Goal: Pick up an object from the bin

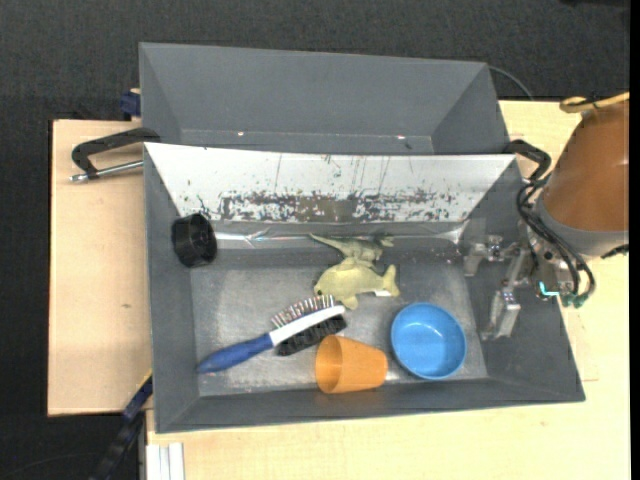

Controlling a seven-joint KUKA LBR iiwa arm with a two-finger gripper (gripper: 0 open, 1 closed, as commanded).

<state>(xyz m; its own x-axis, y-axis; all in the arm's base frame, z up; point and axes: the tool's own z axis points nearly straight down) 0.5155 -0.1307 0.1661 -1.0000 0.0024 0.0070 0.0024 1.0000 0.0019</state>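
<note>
Dark carpet (300, 8) surrounds a pale desk (400, 453) carrying the grey bin (168, 308). A blue bowl (428, 341) sits upright near the bin's front wall. Just right of the bowl, the end effector (500, 316) hangs over bare floor; open or closed, I cannot tell. Left of the bowl an orange cup (349, 365) lies on its side, then a brush (285, 332). Behind the bowl is a yellowish toy (356, 281), and far left a black cap (193, 240).

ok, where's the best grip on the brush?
Probably the blue handle of the brush, mid-length, from straight above, closing across its narrow width. It lies flat and juts lower-left over bare floor, while the head sits crowded by the orange cup and the yellow toy.
</note>
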